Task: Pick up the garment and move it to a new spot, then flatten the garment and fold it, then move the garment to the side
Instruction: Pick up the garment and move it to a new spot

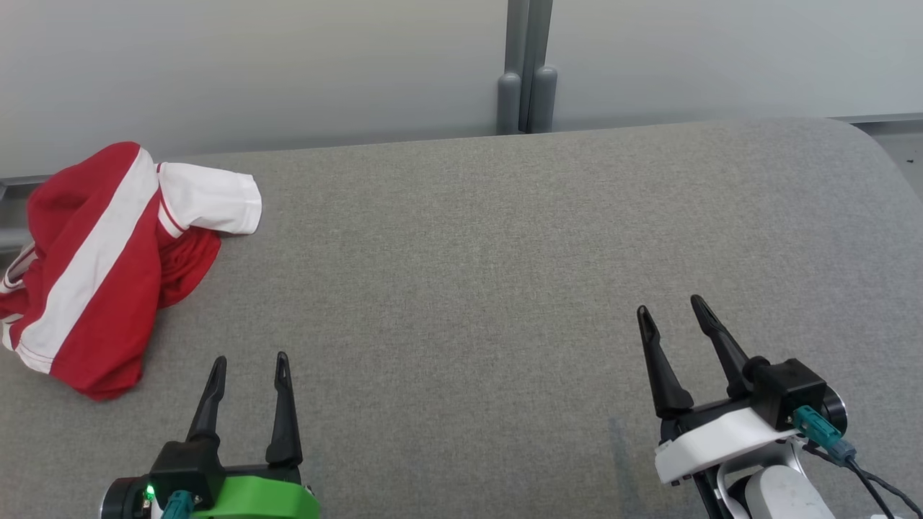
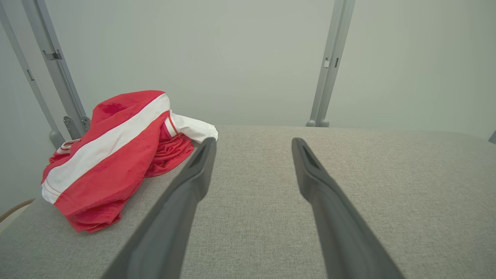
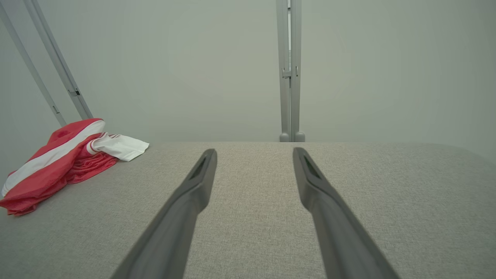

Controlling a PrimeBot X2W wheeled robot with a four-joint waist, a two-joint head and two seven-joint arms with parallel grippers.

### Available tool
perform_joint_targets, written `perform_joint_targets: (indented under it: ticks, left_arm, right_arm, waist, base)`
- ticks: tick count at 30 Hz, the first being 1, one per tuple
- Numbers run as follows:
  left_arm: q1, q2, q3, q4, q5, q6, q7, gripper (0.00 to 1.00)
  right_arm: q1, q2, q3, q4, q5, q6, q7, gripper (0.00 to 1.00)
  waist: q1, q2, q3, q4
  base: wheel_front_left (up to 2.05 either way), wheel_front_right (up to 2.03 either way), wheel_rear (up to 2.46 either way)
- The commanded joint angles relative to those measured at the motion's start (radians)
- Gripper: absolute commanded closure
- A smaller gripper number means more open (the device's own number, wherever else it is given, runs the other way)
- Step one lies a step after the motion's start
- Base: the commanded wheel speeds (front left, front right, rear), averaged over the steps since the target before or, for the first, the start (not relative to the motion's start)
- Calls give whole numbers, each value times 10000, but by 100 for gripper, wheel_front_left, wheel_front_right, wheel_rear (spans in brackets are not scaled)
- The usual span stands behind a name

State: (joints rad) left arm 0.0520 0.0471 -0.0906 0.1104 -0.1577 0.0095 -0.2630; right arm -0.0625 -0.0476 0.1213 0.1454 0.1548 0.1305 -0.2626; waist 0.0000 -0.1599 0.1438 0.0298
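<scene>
Left gripper and right gripper hover spread, fingers forward.

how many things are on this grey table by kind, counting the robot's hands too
red and white shirt: 1
robot hands, both open and empty: 2 (left hand, right hand)
total: 3

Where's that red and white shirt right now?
In the head view the garment lies crumpled at the grey table's far left edge, ahead of the left fingers, untouched.
</scene>
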Motion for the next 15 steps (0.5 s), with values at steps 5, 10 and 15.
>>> perform_joint_targets:
  ticks: [5, 10, 15]
  left_arm:
    - [44, 59, 13, 73, 15, -19, -19, 0]
    - [-128, 58, 28, 66, 28, 3, -19, 0]
    - [-209, 56, 68, 22, 44, 42, -17, 0]
  right_arm:
    - [156, -48, -41, -115, -2, 4, -39, 0]
    - [184, -45, -64, -217, -72, 4, -39, 0]
    - [183, -45, -134, -324, -52, 4, -39, 0]
  waist:
    - [0, 0, 19, 140]
    - [0, 0, 72, 603]
    - [0, 0, 168, 1472]
  base:
    - [0, 0, 0]
    - [0, 0, 0]
    - [0, 0, 0]
